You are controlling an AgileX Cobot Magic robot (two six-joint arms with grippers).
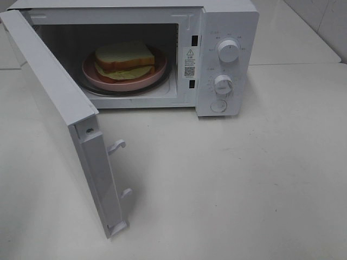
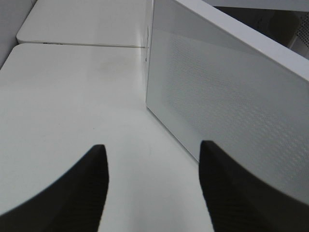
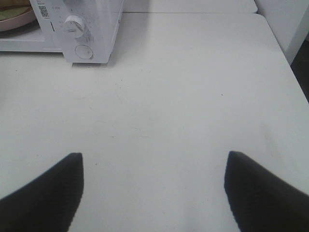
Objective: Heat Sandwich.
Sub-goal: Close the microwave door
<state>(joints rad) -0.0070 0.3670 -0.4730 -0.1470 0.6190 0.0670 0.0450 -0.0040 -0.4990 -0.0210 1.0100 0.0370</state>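
The high camera shows the sandwich (image 1: 126,58) on its pink plate (image 1: 103,81) inside the microwave (image 1: 227,32), whose door (image 1: 54,97) is open. Only the wrist views show the grippers: the left gripper (image 2: 153,150) beside the door and the right gripper (image 3: 154,155) over the table (image 3: 193,96), both spread apart and holding nothing.

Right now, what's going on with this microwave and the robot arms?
The sandwich sits on its pink plate inside the microwave, whose door stands wide open. Neither gripper holds anything. The left gripper hangs open beside the door's outer face, and the right gripper hangs open over the table, out in front of the microwave. The door is not yet shut and nothing touches the knobs.
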